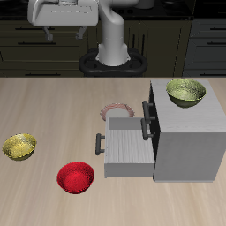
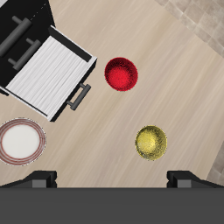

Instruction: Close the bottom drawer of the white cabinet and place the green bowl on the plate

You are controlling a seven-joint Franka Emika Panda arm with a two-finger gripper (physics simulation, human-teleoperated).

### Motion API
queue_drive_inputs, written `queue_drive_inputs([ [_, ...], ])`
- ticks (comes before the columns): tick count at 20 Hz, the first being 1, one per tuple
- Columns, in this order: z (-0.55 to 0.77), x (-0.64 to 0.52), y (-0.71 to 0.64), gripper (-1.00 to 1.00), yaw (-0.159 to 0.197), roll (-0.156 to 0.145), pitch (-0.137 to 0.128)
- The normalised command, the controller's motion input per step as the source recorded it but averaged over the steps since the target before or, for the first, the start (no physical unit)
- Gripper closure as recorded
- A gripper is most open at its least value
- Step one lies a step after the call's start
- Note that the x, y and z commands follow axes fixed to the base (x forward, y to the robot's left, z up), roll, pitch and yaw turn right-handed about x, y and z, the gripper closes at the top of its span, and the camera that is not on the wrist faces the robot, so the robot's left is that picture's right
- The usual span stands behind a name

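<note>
The white cabinet [image 1: 187,132] stands on the table, and its bottom drawer [image 1: 125,148] is pulled out, dark bar handle [image 1: 100,143] forward. The green bowl [image 1: 185,92] rests on the cabinet's top. The plate [image 1: 117,110] lies on the table just behind the open drawer. My gripper [image 1: 64,26] hangs high above the table, far from the cabinet. In the wrist view the gripper [image 2: 112,179] is open with nothing between its fingers [image 2: 41,180], and the drawer [image 2: 49,77] and plate [image 2: 21,141] show far below. The green bowl is out of that view.
A golden-yellow bowl [image 1: 19,146] sits on the table away from the cabinet. A red bowl [image 1: 76,177] is near the front edge, close to the drawer's handle. Both also show below the wrist camera: red bowl [image 2: 122,73], golden bowl [image 2: 151,142].
</note>
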Motion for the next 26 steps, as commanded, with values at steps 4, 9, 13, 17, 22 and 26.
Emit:
queue_drive_inputs([
  [4,0.02,0.00,0.15,-1.00,0.240,0.035,-0.014],
  [9,-0.17,0.02,0.20,-1.00,0.303,0.020,-0.039],
  [13,-0.21,0.02,0.20,-1.00,0.328,0.010,-0.035],
  [17,-0.21,-0.02,0.12,-1.00,0.226,0.016,0.018],
  [22,-0.29,-0.10,0.05,-1.00,0.242,0.015,0.037],
  [26,-0.32,-0.20,0.05,-1.00,0.235,0.047,0.066],
])
